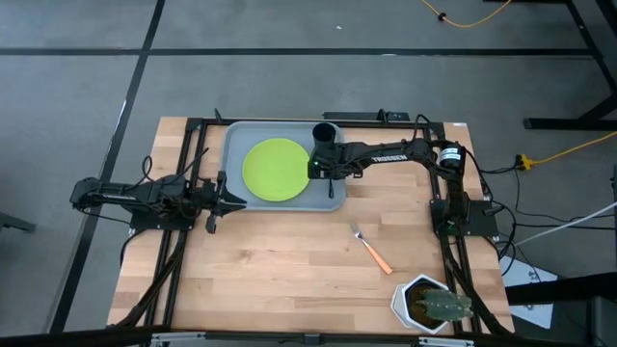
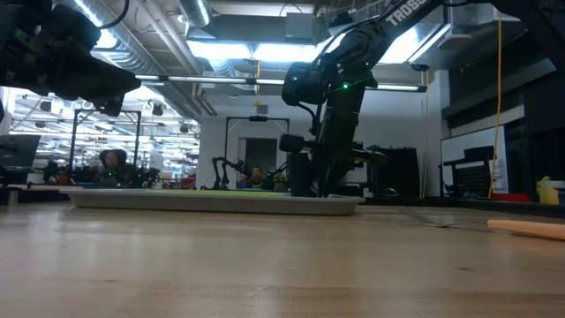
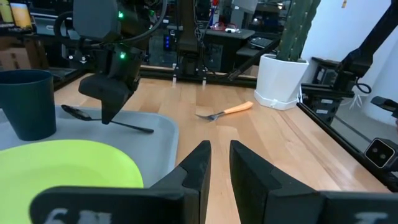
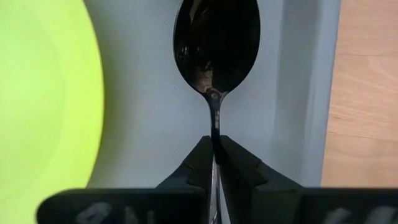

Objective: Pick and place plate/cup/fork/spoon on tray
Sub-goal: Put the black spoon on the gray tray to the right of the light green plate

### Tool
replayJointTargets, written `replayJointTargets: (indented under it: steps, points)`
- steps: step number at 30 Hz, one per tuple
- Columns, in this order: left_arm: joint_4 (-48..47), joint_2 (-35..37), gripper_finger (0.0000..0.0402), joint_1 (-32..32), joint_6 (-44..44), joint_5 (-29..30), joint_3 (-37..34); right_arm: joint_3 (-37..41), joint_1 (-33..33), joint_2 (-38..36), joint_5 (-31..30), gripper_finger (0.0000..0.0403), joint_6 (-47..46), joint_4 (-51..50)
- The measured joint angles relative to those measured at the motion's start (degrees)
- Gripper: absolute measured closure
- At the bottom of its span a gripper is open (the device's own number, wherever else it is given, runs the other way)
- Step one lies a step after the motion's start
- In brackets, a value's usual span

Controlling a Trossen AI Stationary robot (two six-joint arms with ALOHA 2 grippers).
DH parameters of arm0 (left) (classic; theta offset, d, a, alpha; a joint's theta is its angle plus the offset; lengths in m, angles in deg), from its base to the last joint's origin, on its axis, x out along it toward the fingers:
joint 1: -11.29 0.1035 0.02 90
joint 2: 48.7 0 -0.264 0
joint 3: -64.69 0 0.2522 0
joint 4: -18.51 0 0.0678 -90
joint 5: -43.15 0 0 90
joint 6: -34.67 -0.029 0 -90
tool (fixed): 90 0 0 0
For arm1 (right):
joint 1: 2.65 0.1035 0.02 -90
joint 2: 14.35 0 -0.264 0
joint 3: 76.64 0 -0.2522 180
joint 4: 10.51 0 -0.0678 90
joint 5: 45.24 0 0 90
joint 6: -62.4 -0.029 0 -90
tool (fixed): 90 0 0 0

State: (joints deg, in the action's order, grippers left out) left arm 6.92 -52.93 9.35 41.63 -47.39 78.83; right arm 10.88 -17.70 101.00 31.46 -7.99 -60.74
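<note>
The light grey-blue tray [image 1: 231, 145] lies at the table's far middle. The lime-green plate [image 1: 277, 170] lies flat on it and the black cup [image 1: 325, 134] stands upright in its far right corner. My right gripper [image 1: 332, 175] is over the tray's right part, between the plate and the rim, shut on the dark spoon [image 4: 216, 50]. My left gripper [image 3: 220, 158] is open by a narrow gap and empty, just off the tray's near left corner. The orange-handled fork [image 1: 371, 250] lies on the bare wood near the right. My right gripper pinches the spoon's thin handle [image 4: 215, 134] between its two fingers, a short way behind the bowl. The fingers come from above, pointing down, and lie across the handle. The spoon lies about level and low over the tray floor [image 3: 146, 129]; whether it touches the floor, I cannot tell.
A white hexagonal pot with a cactus [image 1: 429, 303] stands at the table's near right corner. Black frame rails run along the table's left and right sides. Bare wood lies between the tray and the near edge.
</note>
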Motion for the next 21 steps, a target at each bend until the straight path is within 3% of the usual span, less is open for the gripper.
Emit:
replayJointTargets:
  steps: [21]
  points:
    - [-0.02, 0.00, 0.0349, -0.02, -0.02, 0.00, 0.02, 0.00, 0.00, 0.00, -0.07, 0.0376, 0.00, -0.95]
